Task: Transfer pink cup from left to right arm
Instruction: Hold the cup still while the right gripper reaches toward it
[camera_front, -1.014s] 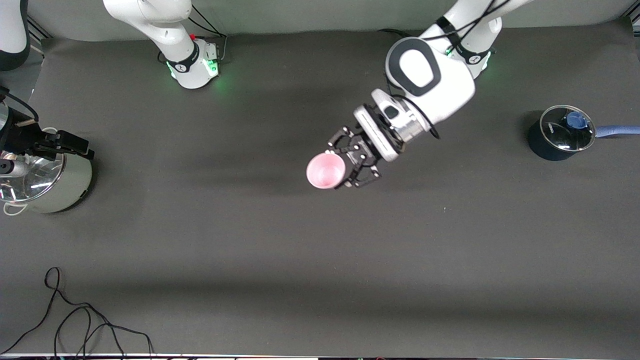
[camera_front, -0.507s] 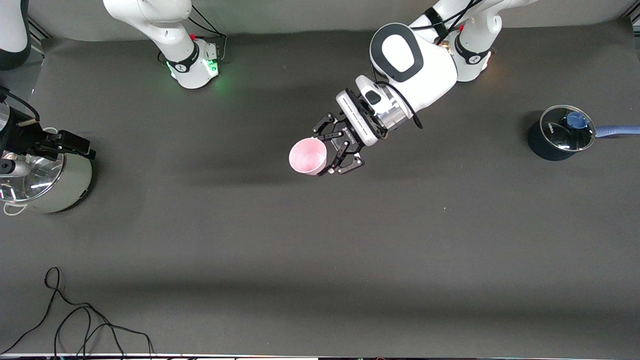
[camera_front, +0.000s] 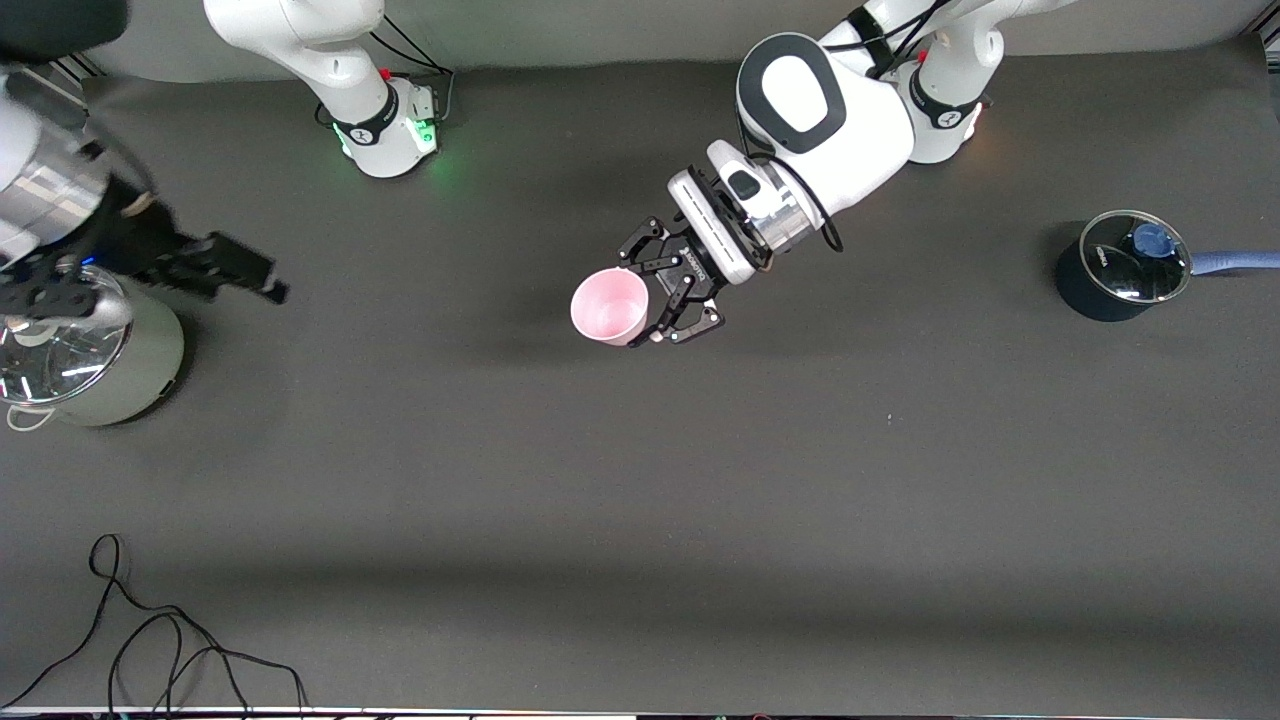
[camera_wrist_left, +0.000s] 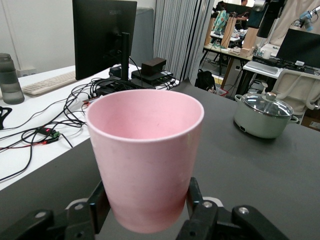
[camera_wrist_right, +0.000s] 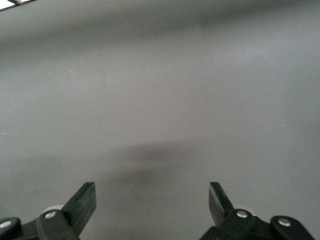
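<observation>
The pink cup (camera_front: 610, 306) is a small pale pink tumbler, held in the air over the middle of the table with its open mouth up. My left gripper (camera_front: 640, 303) is shut on its lower wall. In the left wrist view the cup (camera_wrist_left: 145, 160) fills the centre, with one finger (camera_wrist_left: 99, 204) on each side of its base. My right gripper (camera_front: 262, 278) is in the air beside the steel pot at the right arm's end of the table. The right wrist view shows this gripper (camera_wrist_right: 151, 194) open and empty over bare mat.
A steel pot with a glass lid (camera_front: 85, 360) stands at the right arm's end; it also shows in the left wrist view (camera_wrist_left: 262, 117). A dark glass-lidded saucepan (camera_front: 1120, 265) stands at the left arm's end. A black cable (camera_front: 160, 640) lies near the front edge.
My left gripper has carried the cup toward the right arm's end and a little toward the bases. My right gripper has swung out from over the steel pot toward the table's middle.
</observation>
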